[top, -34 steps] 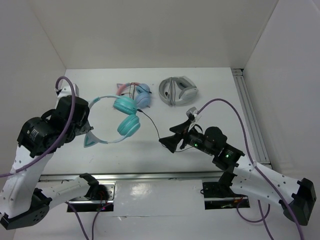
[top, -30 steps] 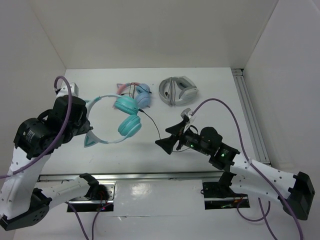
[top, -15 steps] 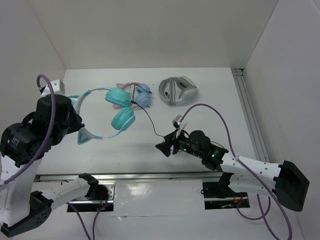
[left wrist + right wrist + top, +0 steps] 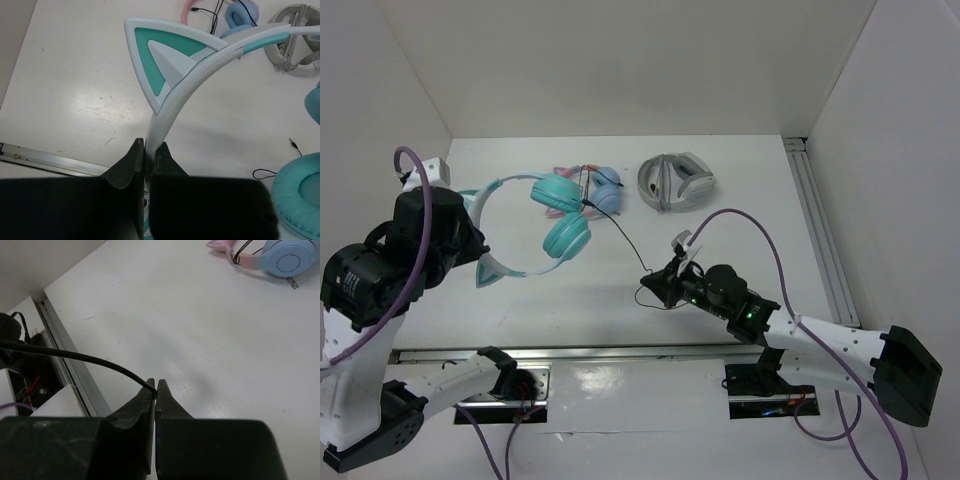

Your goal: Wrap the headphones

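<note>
My left gripper (image 4: 148, 150) squeezes tight on the pale headband (image 4: 170, 100) of the teal headphones (image 4: 565, 235), at 10 o'clock in the top view same as half a second ago, and my right gripper (image 4: 154, 386), pinching their thin black cable (image 4: 75, 356), has come down a bit.
</note>
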